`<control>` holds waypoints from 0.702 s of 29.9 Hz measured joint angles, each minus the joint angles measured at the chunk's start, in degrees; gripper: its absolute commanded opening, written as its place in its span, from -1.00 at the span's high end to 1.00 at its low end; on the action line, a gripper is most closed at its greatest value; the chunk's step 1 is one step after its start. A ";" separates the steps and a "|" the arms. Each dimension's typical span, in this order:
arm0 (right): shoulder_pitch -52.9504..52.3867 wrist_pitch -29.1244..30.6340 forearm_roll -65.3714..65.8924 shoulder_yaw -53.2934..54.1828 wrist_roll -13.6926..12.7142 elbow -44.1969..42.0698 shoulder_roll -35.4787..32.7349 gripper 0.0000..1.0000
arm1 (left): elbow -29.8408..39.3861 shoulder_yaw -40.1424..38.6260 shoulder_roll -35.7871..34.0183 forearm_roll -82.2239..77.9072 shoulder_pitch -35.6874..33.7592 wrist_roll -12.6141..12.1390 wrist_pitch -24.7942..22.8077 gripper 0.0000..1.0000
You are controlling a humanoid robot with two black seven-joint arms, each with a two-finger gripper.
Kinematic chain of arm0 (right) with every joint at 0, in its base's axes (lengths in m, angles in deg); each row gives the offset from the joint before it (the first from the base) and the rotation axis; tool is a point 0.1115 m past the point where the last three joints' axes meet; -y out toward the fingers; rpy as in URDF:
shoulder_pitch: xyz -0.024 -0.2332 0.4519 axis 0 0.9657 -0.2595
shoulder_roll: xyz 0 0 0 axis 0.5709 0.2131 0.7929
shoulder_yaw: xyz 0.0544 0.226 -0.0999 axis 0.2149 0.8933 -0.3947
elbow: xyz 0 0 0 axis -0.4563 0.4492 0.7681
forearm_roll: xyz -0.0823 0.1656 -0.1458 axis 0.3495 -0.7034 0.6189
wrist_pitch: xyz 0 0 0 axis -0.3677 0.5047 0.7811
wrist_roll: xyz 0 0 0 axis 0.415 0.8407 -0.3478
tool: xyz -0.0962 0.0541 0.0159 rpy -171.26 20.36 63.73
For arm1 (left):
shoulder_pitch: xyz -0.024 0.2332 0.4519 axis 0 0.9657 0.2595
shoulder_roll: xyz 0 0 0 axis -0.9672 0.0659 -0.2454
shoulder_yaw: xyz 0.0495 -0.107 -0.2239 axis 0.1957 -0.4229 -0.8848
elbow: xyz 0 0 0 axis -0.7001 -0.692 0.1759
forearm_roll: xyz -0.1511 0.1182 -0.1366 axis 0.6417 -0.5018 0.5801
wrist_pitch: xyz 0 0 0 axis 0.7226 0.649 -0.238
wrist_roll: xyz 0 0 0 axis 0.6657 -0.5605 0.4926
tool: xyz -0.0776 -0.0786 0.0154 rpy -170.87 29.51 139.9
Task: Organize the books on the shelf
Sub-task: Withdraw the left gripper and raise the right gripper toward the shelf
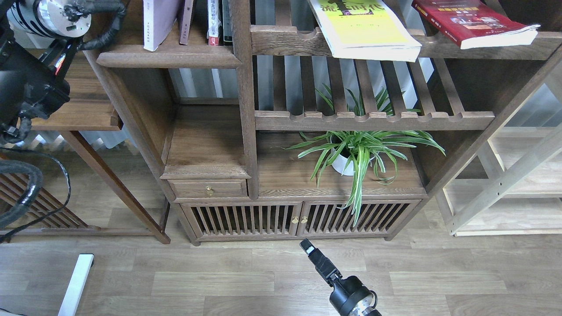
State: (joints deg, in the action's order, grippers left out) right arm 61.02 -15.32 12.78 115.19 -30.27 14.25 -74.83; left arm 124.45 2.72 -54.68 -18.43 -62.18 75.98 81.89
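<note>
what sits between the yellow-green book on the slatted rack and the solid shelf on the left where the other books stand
The yellow-green paperback lies on the slatted rack. Between it and the solid dark-brown shelf board stands the bookcase's vertical wooden post, so the book would likely have to come out forward and around it.

At upper left of the frame, the lavender-white book (157,22) stands on the solid shelf (169,57). My left arm's gripper is cut off there. Yellow-green book (360,28) and red book (472,22) lie on the slatted rack (544,46). My right gripper (309,250), bottom centre, looks closed, though it's small.
</note>
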 measured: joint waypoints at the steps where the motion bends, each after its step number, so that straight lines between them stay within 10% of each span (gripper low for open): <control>1: 0.09 0.00 0.01 0.01 0.00 0.08 0.00 -0.99 | 0.00 -0.10 0.07 0.00 -0.16 0.12 0.00 0.10; 21: 0.41 -0.09 0.03 -0.03 -0.11 0.42 0.00 -0.99 | 6.36 -0.45 -2.80 0.49 0.34 -0.06 0.00 0.09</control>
State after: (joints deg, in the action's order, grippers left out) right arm 61.43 -15.41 12.81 115.16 -30.38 14.67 -74.82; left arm 130.82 2.27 -57.48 -17.94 -61.83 75.91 81.89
